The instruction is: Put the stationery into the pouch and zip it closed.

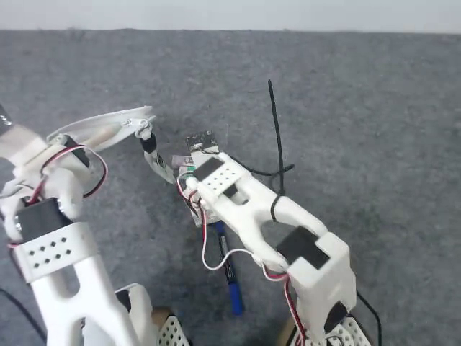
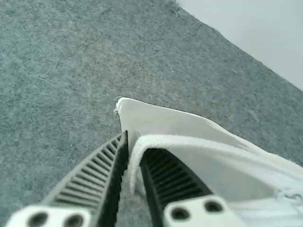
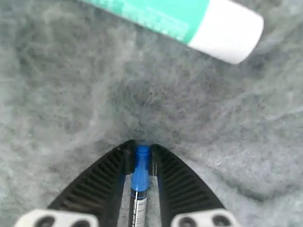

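Observation:
In the left wrist view my left gripper (image 2: 131,150) is shut on the rim of the white pouch (image 2: 199,142), holding it above the grey carpet. From above, the pouch (image 1: 108,126) hangs at the left arm's tip with its zip pull toward the centre. My right gripper (image 3: 140,147) points down at the carpet, shut on the tip of the blue pen (image 3: 140,168). The pen's body (image 1: 230,277) lies out behind the right arm's wrist. A green stick with a white cap (image 3: 189,19) lies just beyond the right gripper.
A black-capped marker (image 1: 155,155) lies between the pouch and the right arm's wrist. A thin black cable (image 1: 277,137) runs across the carpet to the right of that arm. The grey carpet (image 1: 360,108) spreads open at the far right and back.

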Action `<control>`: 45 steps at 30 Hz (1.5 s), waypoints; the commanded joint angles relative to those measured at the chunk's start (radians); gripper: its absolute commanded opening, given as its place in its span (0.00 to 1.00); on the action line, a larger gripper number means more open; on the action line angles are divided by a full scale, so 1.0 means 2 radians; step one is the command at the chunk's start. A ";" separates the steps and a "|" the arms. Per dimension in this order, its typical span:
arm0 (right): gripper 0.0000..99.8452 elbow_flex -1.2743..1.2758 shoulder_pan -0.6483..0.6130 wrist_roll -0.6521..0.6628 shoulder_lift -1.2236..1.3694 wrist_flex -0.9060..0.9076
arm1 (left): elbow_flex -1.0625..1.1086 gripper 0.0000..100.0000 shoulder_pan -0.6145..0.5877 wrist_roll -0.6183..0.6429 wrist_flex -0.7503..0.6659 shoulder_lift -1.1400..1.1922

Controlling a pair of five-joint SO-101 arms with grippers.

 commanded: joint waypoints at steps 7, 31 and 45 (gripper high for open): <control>0.01 -0.133 -0.002 -0.004 -0.003 0.142 | -0.004 0.01 -0.003 0.005 -0.016 -0.021; 0.01 -0.151 -0.003 -0.003 -0.214 0.286 | -0.004 0.01 -0.002 0.005 -0.016 -0.021; 0.01 -0.105 -0.003 -0.004 -0.410 0.256 | -0.024 0.01 0.054 -0.006 -0.014 -0.022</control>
